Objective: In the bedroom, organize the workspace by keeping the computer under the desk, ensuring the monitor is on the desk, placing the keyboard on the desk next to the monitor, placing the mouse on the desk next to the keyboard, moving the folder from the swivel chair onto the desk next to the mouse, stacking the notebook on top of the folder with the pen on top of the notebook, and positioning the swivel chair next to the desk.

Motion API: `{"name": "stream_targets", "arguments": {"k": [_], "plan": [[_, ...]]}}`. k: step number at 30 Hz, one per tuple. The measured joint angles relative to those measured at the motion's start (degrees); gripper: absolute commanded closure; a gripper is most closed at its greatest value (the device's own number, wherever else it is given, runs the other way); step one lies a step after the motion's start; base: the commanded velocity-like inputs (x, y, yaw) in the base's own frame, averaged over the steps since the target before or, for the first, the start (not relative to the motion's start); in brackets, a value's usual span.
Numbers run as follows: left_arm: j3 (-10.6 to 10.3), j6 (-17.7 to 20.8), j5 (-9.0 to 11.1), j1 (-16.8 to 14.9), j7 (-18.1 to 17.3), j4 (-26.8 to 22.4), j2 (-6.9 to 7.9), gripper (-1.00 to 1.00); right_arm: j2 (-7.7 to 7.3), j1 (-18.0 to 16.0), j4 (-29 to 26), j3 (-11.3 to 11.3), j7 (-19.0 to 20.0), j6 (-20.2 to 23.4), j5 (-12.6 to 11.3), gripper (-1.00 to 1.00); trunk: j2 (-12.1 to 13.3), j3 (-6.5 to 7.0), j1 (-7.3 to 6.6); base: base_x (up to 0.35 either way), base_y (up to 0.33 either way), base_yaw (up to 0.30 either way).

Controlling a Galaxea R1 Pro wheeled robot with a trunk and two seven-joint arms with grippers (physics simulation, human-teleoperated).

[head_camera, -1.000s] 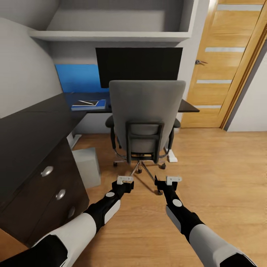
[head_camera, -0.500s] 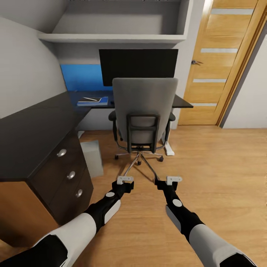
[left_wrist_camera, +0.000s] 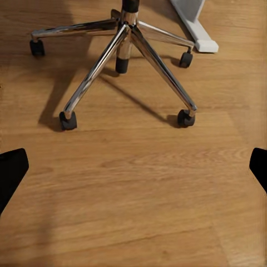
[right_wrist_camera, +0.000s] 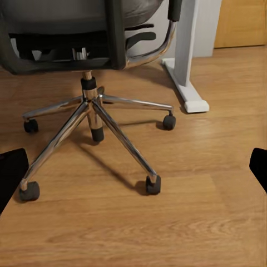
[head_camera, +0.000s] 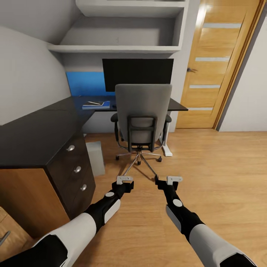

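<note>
Facing the black L-shaped desk (head_camera: 40, 129), the grey upholstered swivel chair (head_camera: 142, 111) is standing on its chrome star base over pale wood flooring. Behind it the flat black monitor (head_camera: 138, 74) is resting on the desk, with the bright-blue folder (head_camera: 95, 105) lying flat beside it. The left gripper (head_camera: 125, 180) and right gripper (head_camera: 173, 180) are hanging released, fingers spread, holding nothing.

grey swivel chair (head_camera: 142, 111) faces black desk (head_camera: 44, 129) bearing monitor (head_camera: 138, 74), blue folder (head_camera: 97, 105).
</note>
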Motion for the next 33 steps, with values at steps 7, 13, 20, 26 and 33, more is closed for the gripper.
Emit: {"name": "stream_targets", "arguments": {"k": [7,13,20,26,33], "plan": [[0.17,0.03,0.79,0.00,0.00,0.00,0.00,-1.00,-0.10,0.00,0.03,-0.14,-0.03,0.03,-0.03,-1.00,2.02,1.34,-1.14,-0.002,0.000,0.000],[0.22,0.03,1.05,0.00,0.00,0.00,0.00,-1.00,-0.14,0.00,0.07,-0.20,-0.03,0.03,-0.11,-1.00,4.43,2.42,-2.46,0.000,0.000,0.000],[0.23,0.08,1.08,0.00,0.00,0.01,0.00,-1.00,-0.14,0.00,0.12,-0.20,-0.03,0.13,-0.12,-1.00,7.24,3.68,-4.00,0.000,0.000,0.000],[0.23,0.09,1.09,0.00,0.00,0.01,0.00,-1.00,-0.16,0.00,0.13,-0.21,-0.03,0.16,-0.14,-1.00,9.64,4.76,-5.32,0.000,0.000,0.000],[0.23,0.11,1.09,0.00,0.00,0.01,0.00,-1.00,-0.25,0.00,0.13,-0.21,-0.03,0.20,-0.15,-1.00,12.45,6.01,-6.85,0.000,0.000,0.000]]}}
